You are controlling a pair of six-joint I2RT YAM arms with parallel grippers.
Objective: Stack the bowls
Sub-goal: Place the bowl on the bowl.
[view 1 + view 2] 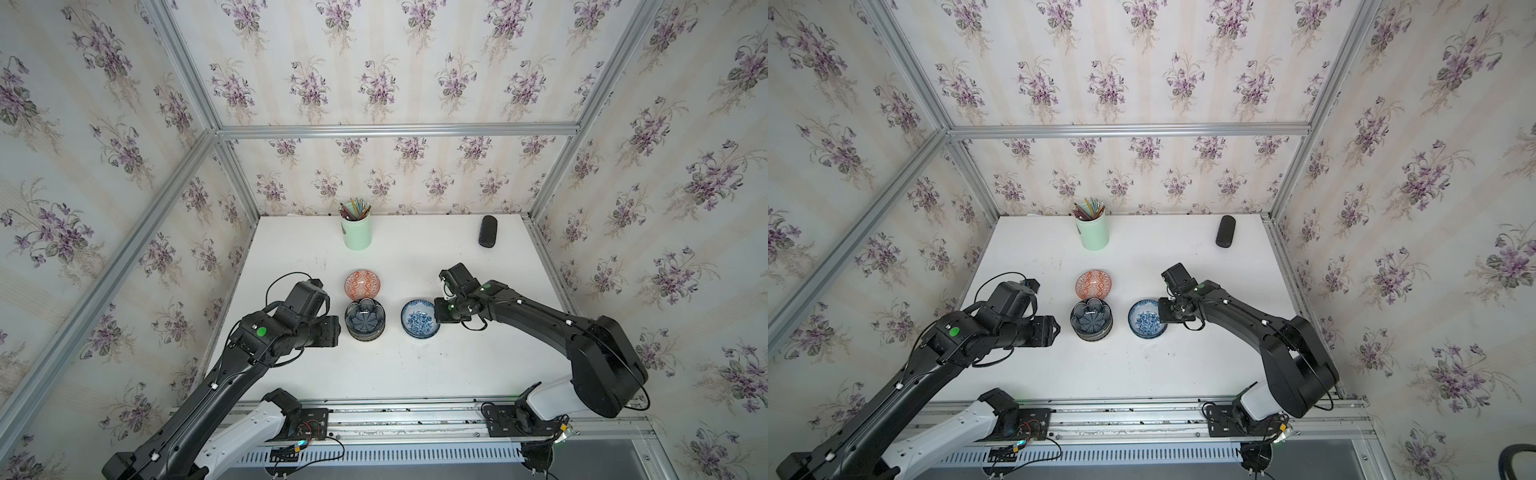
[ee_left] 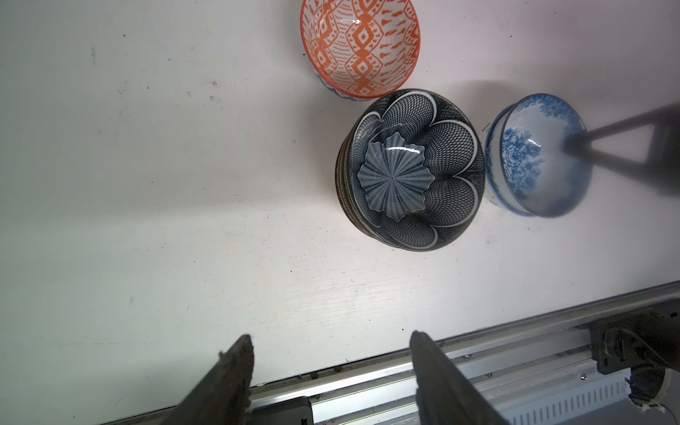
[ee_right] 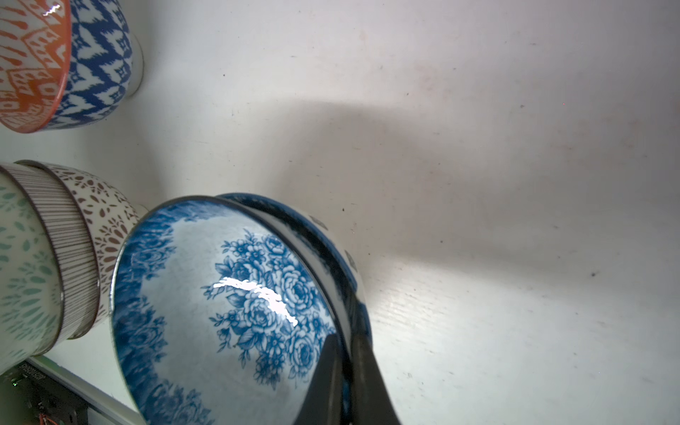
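Right gripper (image 3: pixel 345 340): jaws pinched tight on the rim of the blue floral bowl (image 3: pixel 228 294), one finger inside, one outside. Both wrist views show that bowl tilted inside a second blue bowl (image 3: pixel 323 228). In both top views the pair reads as a single bowl at the fingertips.

The right wrist view gives the sides of the stack (image 1: pixel 1092 332): brown-leaf bowl (image 3: pixel 110 220), striped bowl (image 3: pixel 70 235), green-leaf bowl (image 3: pixel 22 276). The top views give little beyond the navy petal bowl (image 1: pixel 365 318) on top.

Orange bowl (image 2: pixel 360 48) sits just beside the stack. Its blue zigzag outside shows only from the right wrist.

Left gripper (image 2: pixel 331 335): fingers spread partway, holding nothing. The stack is near it, clear of its fingers.

Pencil cup (image 1: pixel 356 232) and dark case (image 1: pixel 487 231), well beyond both grippers, appear only in the top views.

Printing on a dark board (image 3: pixel 33 371) is too blurred to read.
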